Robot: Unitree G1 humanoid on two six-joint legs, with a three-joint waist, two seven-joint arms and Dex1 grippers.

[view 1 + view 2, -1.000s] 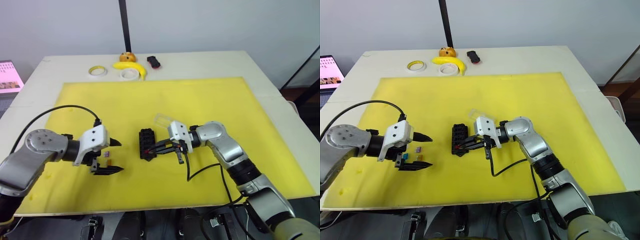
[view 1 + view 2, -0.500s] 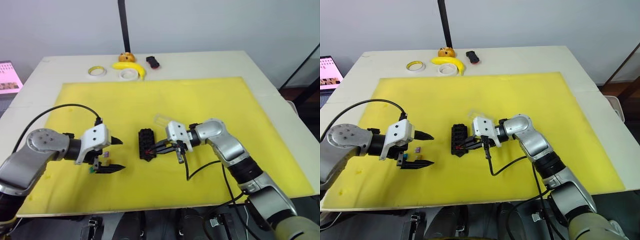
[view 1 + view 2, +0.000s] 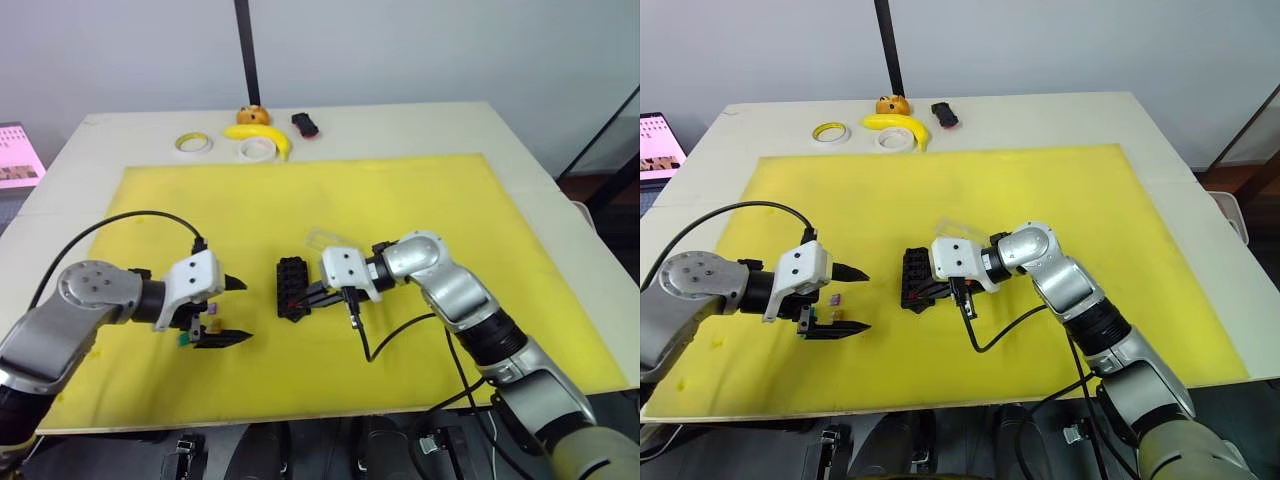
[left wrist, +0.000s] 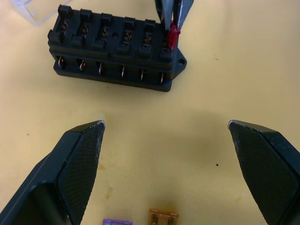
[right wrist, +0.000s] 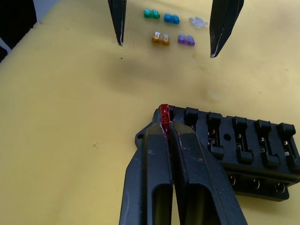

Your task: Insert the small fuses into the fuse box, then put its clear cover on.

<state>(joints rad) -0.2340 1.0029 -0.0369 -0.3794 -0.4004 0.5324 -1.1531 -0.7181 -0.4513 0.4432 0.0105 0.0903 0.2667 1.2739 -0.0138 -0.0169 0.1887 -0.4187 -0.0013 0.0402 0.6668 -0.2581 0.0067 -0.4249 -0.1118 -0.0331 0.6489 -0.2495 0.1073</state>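
Right end effector (image 5: 165, 123) is clamped on the red fuse (image 5: 164, 114), holding it at the end slot of the fuse box (image 3: 293, 287), the end nearest the robot. Risk: the fuse looks not seated yet; if its blades miss the slot contacts or it goes in tilted, pushing down could jam it or skid the box across the yellow mat (image 3: 420, 190), since nothing braces the box. The fuse could also twist in the pinch, as only a thin edge of it shows between the fingers. Releasing early would let it tip out.

Left end effector (image 3: 228, 310) hangs wide open, holding nothing, at about 9 o'clock from the box and near it. Its lower finger sits just beside the loose fuses, so any drift could scatter them.

Fuse box: small black block with one row of slots, metal contacts visible, all other slots look empty. Loose on the mat: green fuse (image 5: 151, 13), blue fuse (image 5: 171, 18), clear-grey fuse (image 5: 198, 21), orange-yellow fuse (image 5: 160, 38), purple fuse (image 5: 186, 40), clustered between the left end effector's fingers. Clear cover (image 3: 322, 240) lies on the mat at roughly 1 o'clock from the box, close to it, nearly see-through, so easy to knock. Judged: first of six fuses going in, cover not on yet.
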